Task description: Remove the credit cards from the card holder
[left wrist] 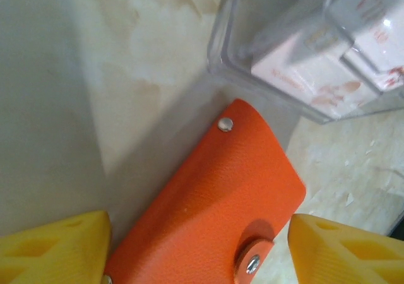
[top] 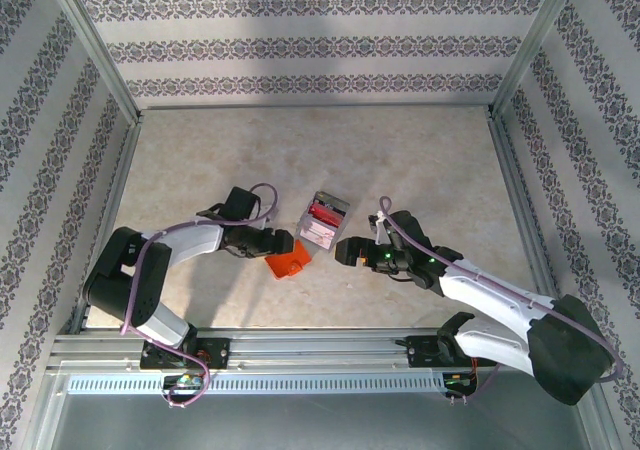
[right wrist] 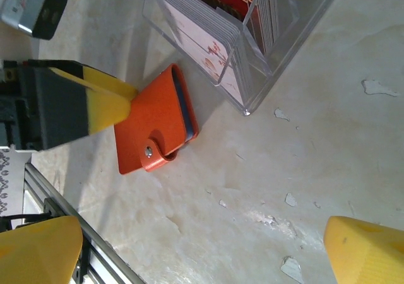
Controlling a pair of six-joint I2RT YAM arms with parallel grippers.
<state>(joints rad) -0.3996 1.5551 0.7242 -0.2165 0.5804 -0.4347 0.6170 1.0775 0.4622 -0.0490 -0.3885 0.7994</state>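
Observation:
The orange card holder lies flat on the table, folded, with its rounded tab snapped down. My left gripper hangs over it with the jaws open, and a yellow finger stands at each long side of the holder. In the right wrist view one left finger touches the holder's far edge, and a grey-blue inner layer shows along its side. The credit cards are hidden inside. My right gripper is open to the right of the holder, over bare table.
A clear plastic box with red and white contents stands just behind the holder, nearly touching its corner. The metal rail runs along the near table edge. Patterned walls close in the back and sides.

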